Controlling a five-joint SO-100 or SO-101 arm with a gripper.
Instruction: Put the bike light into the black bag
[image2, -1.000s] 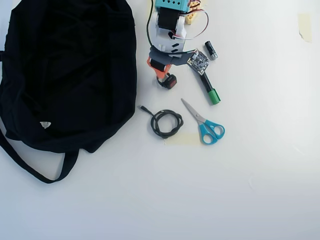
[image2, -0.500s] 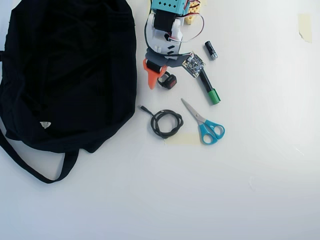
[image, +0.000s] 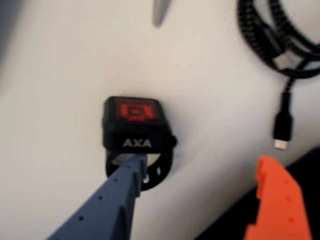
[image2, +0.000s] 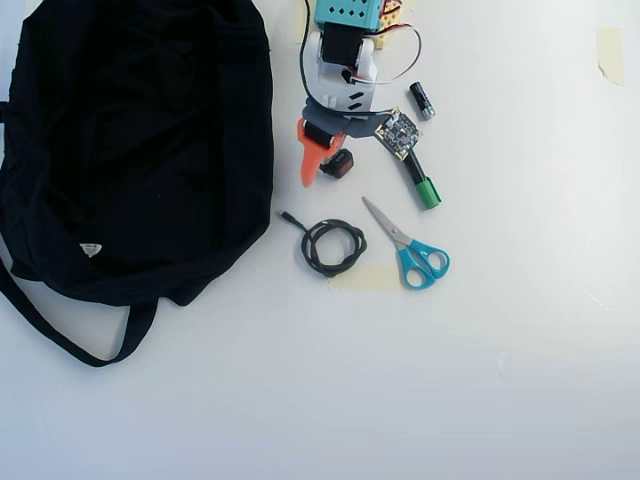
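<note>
Spreading my claw (image: 200, 162) wide, I held nothing; my blue finger (image: 117, 197) touched the bike light (image: 134, 125) on the white table (image2: 480, 360), my orange finger (image: 275, 200) apart. The black bag (image2: 130, 150) lay beside it, left in the overhead view.

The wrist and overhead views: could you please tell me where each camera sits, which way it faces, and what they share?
Wrist view: rides behind the pincer, looking along its blue and orange fingers at the small black AXA bike light with a red face on the white table.
Overhead view: fixed above, facing straight down; the arm enters from the top edge, beside the large black fabric bag.
Shared: bike light, pincer, coiled black cable.
</note>
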